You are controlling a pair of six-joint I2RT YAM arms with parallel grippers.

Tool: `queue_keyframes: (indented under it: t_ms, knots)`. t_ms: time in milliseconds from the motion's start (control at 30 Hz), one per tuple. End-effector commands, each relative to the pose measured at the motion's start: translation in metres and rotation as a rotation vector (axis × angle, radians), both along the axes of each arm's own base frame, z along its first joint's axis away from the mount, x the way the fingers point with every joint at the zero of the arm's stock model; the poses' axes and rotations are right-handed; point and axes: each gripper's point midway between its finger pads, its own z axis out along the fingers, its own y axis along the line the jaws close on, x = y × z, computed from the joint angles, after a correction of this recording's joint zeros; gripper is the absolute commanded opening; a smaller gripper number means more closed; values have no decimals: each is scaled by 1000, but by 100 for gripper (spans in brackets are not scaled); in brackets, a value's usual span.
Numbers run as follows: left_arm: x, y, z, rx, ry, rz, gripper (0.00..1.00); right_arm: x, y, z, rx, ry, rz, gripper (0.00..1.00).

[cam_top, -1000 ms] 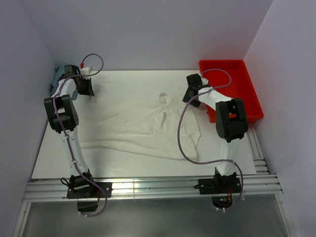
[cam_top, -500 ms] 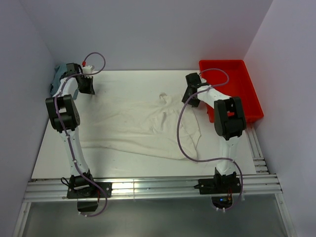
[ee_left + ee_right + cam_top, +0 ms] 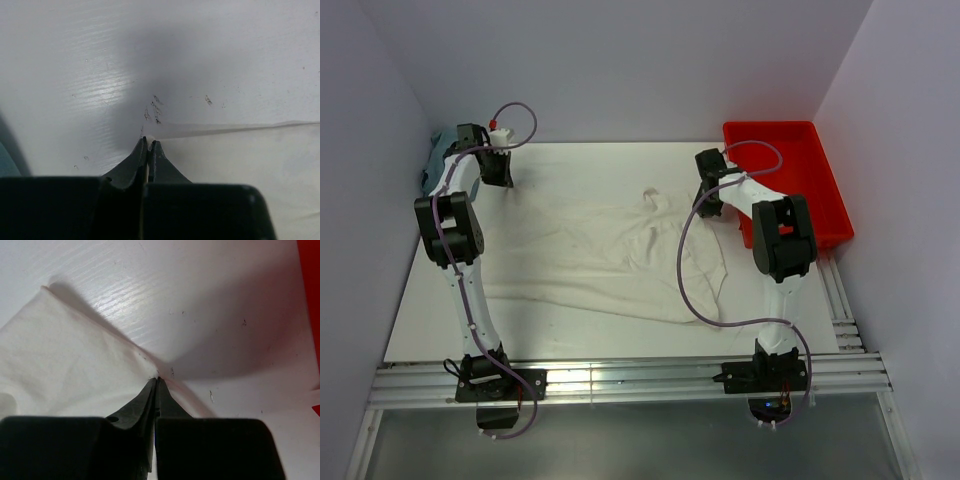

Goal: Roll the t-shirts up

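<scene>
A cream-white, wrinkly t-shirt (image 3: 605,255) lies spread across the white table (image 3: 580,160). My left gripper (image 3: 502,182) is at the shirt's far left corner. In the left wrist view its fingers (image 3: 137,160) are shut, with a bit of white cloth pinched at the tips, and the t-shirt (image 3: 245,170) runs off to the right. My right gripper (image 3: 709,208) is at the shirt's far right corner, next to the red tray (image 3: 820,160). In the right wrist view that gripper (image 3: 157,381) is shut on the edge of the t-shirt (image 3: 65,365), which stretches away to the left.
A blue-grey cloth (image 3: 437,152) lies bunched at the far left corner by the wall, and shows as a teal patch (image 3: 7,161) in the left wrist view. The red tray's rim (image 3: 311,285) stands just right of my right gripper. Walls close in on three sides.
My right gripper has closed on the shirt's far right corner. The left gripper has stayed shut and edged slightly toward the back wall, pulling its corner along.
</scene>
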Motion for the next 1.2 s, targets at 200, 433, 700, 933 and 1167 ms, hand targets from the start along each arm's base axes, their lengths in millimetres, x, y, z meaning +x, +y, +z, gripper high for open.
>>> queue_keyframes:
  t_ms: [200, 433, 700, 933, 1167]
  knots:
    - [5, 8, 52, 42, -82, 1, 0, 11, -18, 51, -4, -149, -66, 0]
    - [-14, 16, 62, 47, -53, -11, 0, 2, -18, 69, 21, -196, -67, 0]
    - [-50, 19, 67, -15, 3, -53, 0, -36, -18, 58, 59, -179, -76, 0]
    - [-85, 7, 54, -62, 59, -121, 0, -69, -10, 49, 57, -172, -73, 0]
    - [-108, 13, 62, -103, 58, -138, 0, -95, -11, 45, 47, -171, -86, 0]
